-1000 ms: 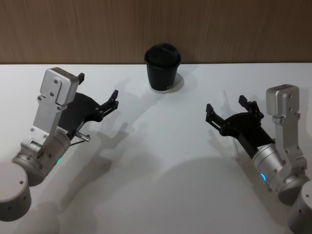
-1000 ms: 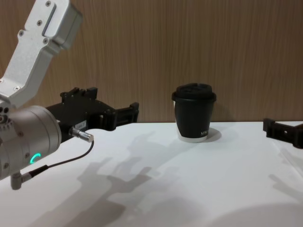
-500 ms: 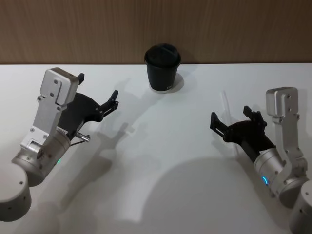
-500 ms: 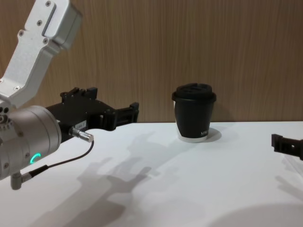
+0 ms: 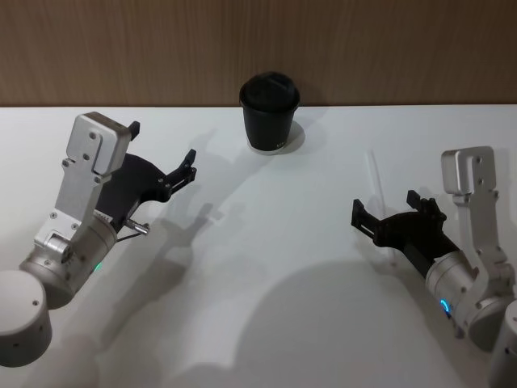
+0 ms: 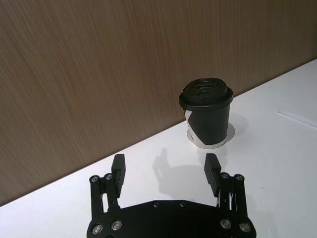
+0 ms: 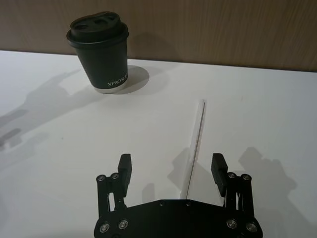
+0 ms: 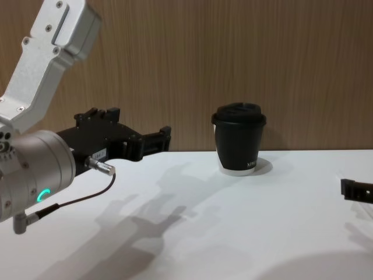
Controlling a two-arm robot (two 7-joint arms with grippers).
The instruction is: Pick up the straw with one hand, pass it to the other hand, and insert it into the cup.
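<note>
Straw (image 5: 374,174), flat on the white table (image 5: 266,242) right of the lidded black cup (image 5: 271,113), is now straddled at its near end by the right gripper (image 5: 386,208), which has drawn back and lowered with jaws spread, so pickup is judged imminent; the left gripper (image 5: 161,144) is held parked, likewise spread.

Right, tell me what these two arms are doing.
The right gripper is open and set over the white straw, which lies flat on the table and runs between its fingers; nothing is gripped yet. The left gripper is open too, held over the left side of the table, holding nothing. The black lidded cup stands at the back by the wooden wall.
</note>
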